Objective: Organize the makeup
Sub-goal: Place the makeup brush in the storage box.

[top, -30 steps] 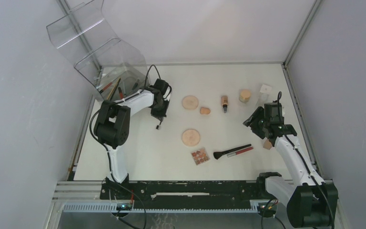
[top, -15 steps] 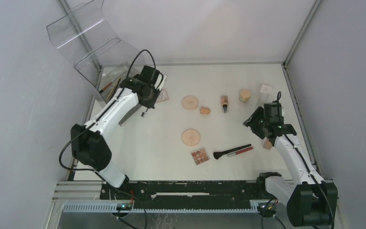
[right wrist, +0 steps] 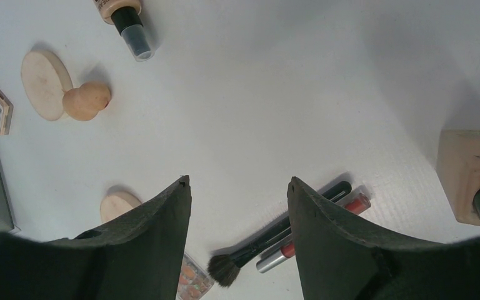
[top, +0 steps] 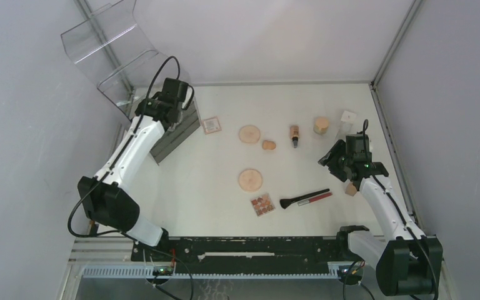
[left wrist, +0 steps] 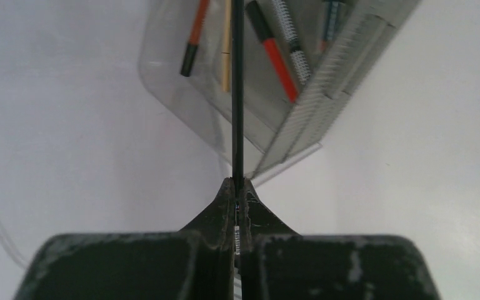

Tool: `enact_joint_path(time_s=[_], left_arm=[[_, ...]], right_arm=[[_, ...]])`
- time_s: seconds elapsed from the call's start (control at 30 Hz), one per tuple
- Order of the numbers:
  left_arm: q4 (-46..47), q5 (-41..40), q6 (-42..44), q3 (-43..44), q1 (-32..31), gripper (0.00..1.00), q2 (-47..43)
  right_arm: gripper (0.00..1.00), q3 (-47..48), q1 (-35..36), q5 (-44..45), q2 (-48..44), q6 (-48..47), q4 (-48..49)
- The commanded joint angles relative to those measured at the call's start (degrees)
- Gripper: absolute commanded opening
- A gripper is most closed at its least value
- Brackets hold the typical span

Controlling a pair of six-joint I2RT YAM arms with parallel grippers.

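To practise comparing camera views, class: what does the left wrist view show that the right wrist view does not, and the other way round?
Only the left wrist view: the left gripper shut on a thin black stick that reaches into the clear organizer, where red pencils lie. Only the right wrist view: the right gripper open, a black brush and red tube side by side beneath it, and a tan bottle, beige sponge and peach disc farther off. Both: the white table.
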Motion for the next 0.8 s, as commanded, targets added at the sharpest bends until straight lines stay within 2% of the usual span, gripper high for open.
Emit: enact_joint_path(time_s=[0.0, 0.07, 0.1, 0.13, 0.23, 0.27, 0.37, 0.5, 0.63, 0.77], left_arm=[[9.7, -7.8, 6.9, 2.4, 1.4, 0.0, 1.9], [12.7, -9.3, 8.5, 2.6, 2.0, 0.0, 3.6], [14.0, -10.1, 9.0, 3.1, 2.5, 0.06, 4.7], [15.8, -11.8, 9.3, 3.5, 2.9, 0.24, 6.4], [18.9, -16.3, 10.5, 5.8, 3.2, 0.65, 10.3], [18.3, -18.0, 9.8, 7.3, 3.2, 0.7, 11.2], [12.9, -16.6, 4.1, 12.0, 2.7, 0.7, 11.2], [9.9, -8.7, -3.4, 12.0, -1.5, 0.66, 4.1], [9.9, 2.3, -9.0, 6.8, -9.3, 0.66, -2.5], [10.2, 13.9, -14.9, 2.8, -18.7, 0.68, -3.1]], right_arm=[[0.65, 0.4, -0.3, -0.1, -1.7, -0.6, 1.7], [0.65, 0.4, -0.3, -0.1, -2.0, -0.6, 1.5], [0.65, 0.4, -0.2, -0.1, -2.2, -0.5, 1.3], [0.65, 0.4, -0.2, 0.0, -2.4, -0.5, 1.2], [0.65, 0.4, -0.2, -0.1, -3.1, -0.5, 0.8], [0.65, 0.5, -0.2, -0.1, -3.4, -0.5, 0.7], [0.65, 0.5, -0.3, 0.6, -4.5, -0.7, -0.2], [0.65, 0.4, -0.3, 1.4, -4.6, -0.9, -0.5], [0.65, 0.4, -0.3, 1.1, -3.8, -1.0, 0.1], [0.65, 0.4, -0.3, 1.4, -3.3, -1.0, -0.4]])
